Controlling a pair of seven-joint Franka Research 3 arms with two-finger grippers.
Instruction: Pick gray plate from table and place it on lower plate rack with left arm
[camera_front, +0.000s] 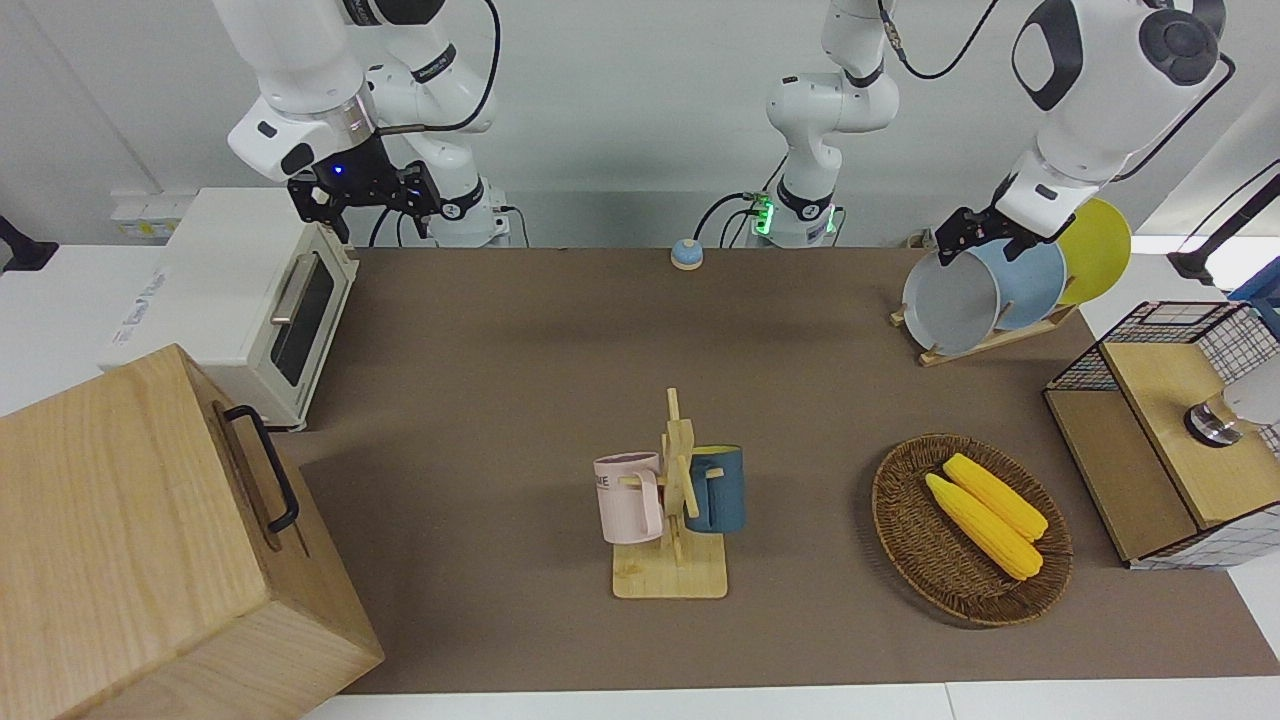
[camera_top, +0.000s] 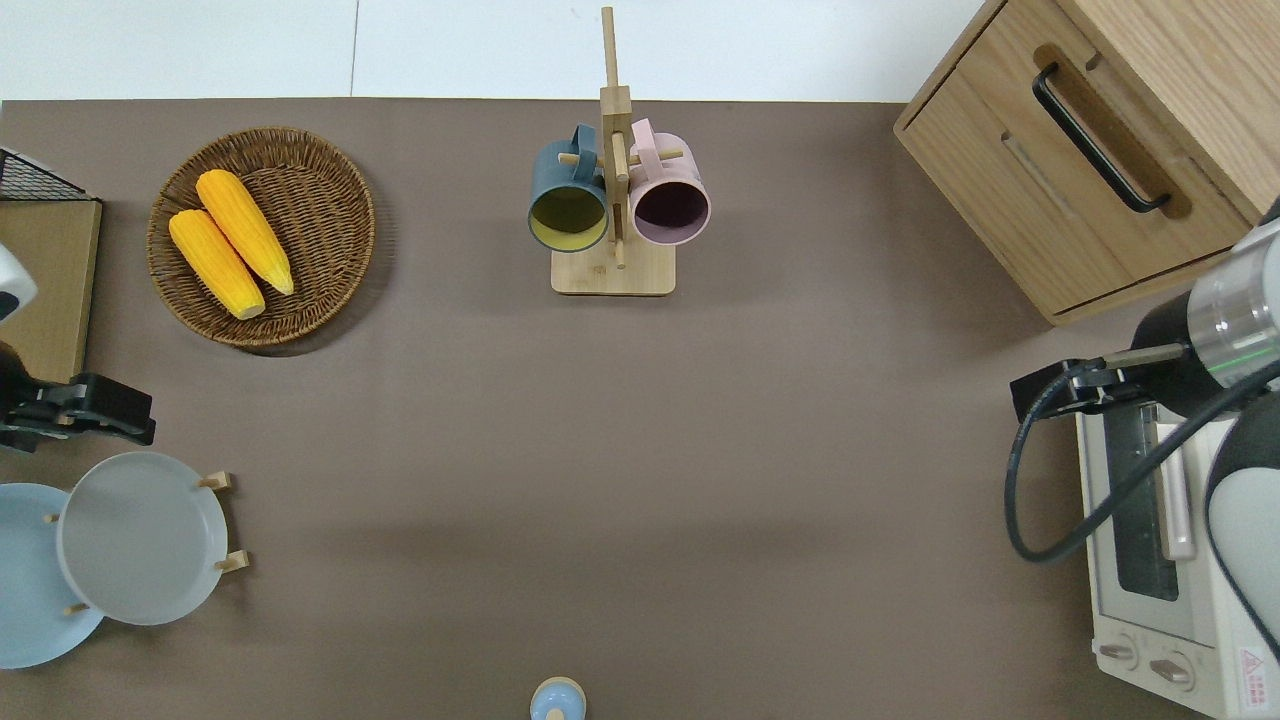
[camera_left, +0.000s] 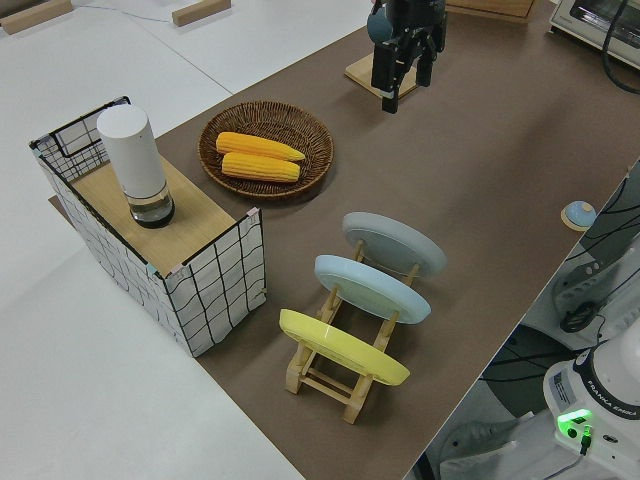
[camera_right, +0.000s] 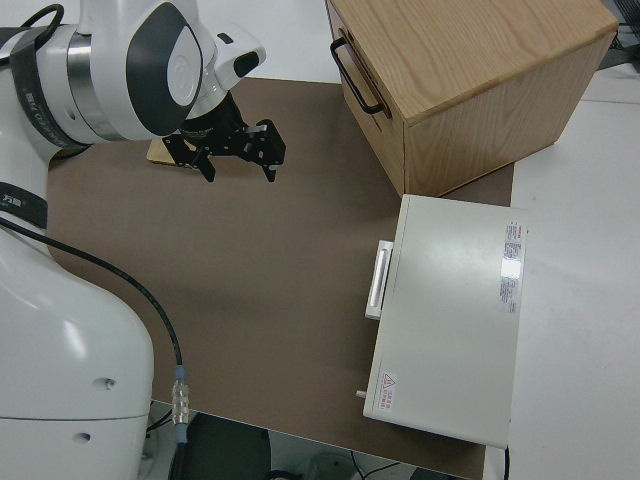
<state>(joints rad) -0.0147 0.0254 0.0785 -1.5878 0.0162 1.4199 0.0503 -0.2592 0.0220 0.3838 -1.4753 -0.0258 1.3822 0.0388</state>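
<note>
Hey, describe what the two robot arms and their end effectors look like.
Both arms are glossy white with rounded jointed segments and dark joint caps. Each ends in a black two-finger end effector: left, right. Black cables loop along both. A green light glows at the left arm's base; a blue light shows on the right wrist.

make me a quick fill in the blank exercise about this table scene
1. The round pale gray plate stands in the small light-wood plate rack beside the ____ plate.
2. The round woven wicker basket holds two ears of ____.
3. On the wooden mug stand hang a dark blue mug and a ____ mug.
4. The left claw is ____.

Missing words: light blue; corn; pink; open
</note>
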